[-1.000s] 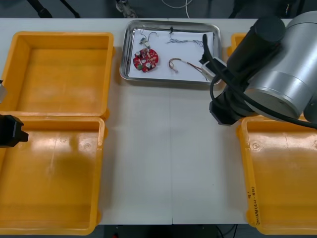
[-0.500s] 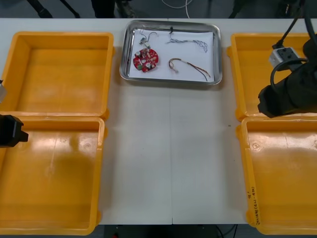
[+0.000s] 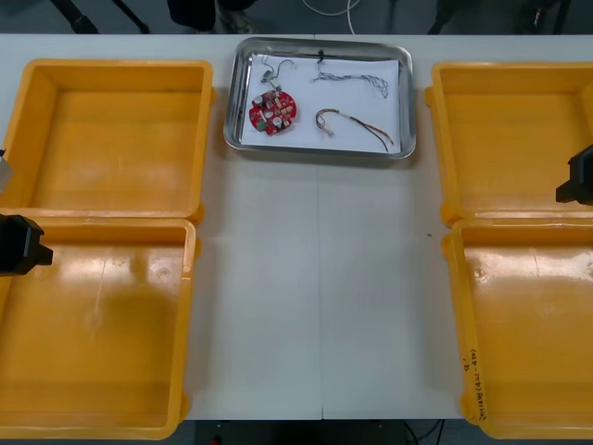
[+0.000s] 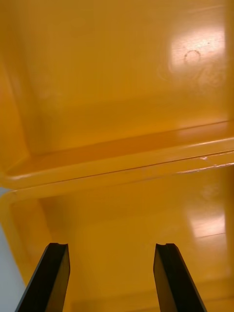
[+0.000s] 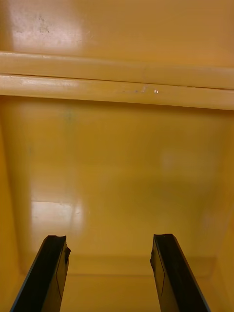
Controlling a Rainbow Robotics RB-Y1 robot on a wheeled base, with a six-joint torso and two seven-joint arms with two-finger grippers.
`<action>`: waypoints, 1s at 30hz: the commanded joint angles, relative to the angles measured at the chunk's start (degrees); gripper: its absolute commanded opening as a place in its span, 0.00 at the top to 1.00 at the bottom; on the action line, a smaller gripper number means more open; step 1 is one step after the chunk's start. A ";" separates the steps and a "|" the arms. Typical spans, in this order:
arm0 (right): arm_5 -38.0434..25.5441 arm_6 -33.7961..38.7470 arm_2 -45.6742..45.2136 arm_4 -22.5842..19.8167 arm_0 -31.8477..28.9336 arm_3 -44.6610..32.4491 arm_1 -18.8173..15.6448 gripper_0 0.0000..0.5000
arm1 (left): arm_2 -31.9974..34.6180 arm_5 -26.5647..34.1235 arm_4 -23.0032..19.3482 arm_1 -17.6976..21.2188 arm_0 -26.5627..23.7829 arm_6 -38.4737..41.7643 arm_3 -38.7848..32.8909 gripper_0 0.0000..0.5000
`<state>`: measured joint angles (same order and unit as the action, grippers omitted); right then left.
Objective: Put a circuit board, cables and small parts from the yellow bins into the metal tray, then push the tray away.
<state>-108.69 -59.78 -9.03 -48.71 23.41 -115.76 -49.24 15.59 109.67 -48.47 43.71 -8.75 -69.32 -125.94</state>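
The metal tray (image 3: 320,151) lies at the far middle of the table, white inside. In it are a round red circuit board (image 3: 271,111), a red and yellow cable (image 3: 350,126), a twisted blue and white cable (image 3: 354,80) and small metal parts (image 3: 271,67). My right gripper (image 4: 111,279) stands open over a bare bin floor at the table's right side, nothing between its fingers. My left gripper (image 5: 111,275) is open too, above the bare floor of a left-hand bin. Nothing touches the tray.
Two yellow bins stand at the left (image 3: 116,139) (image 3: 93,343) and two at the right (image 3: 505,130) (image 3: 528,343), all bare inside. The left arm (image 3: 18,246) shows at the left edge, the right arm (image 3: 579,178) at the right edge. Bin rims (image 4: 122,165) meet ahead of the right fingers.
My right arm has pulled back from beside the tray to the right edge, uncovering the far right bin. The tray, its contents and the left arm have not moved.
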 commanded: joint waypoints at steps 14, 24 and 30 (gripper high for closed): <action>9.37 -7.89 -5.65 -2.53 -9.17 4.76 -4.72 0.00 | 0.58 0.33 -0.40 2.43 0.92 -4.86 -1.77 0.00; 8.05 -8.86 -6.27 -3.49 -10.13 4.85 -7.45 0.00 | 0.58 0.33 -0.40 2.43 0.92 -4.86 -1.77 0.00; 7.87 -8.33 -6.44 -3.93 -10.84 4.85 -7.27 0.00 | 0.58 0.33 -0.40 2.43 0.92 -4.86 -1.77 0.00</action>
<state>-100.48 -65.77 -13.09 -51.93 13.81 -110.64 -54.01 15.59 109.67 -48.47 43.71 -8.75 -69.32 -125.94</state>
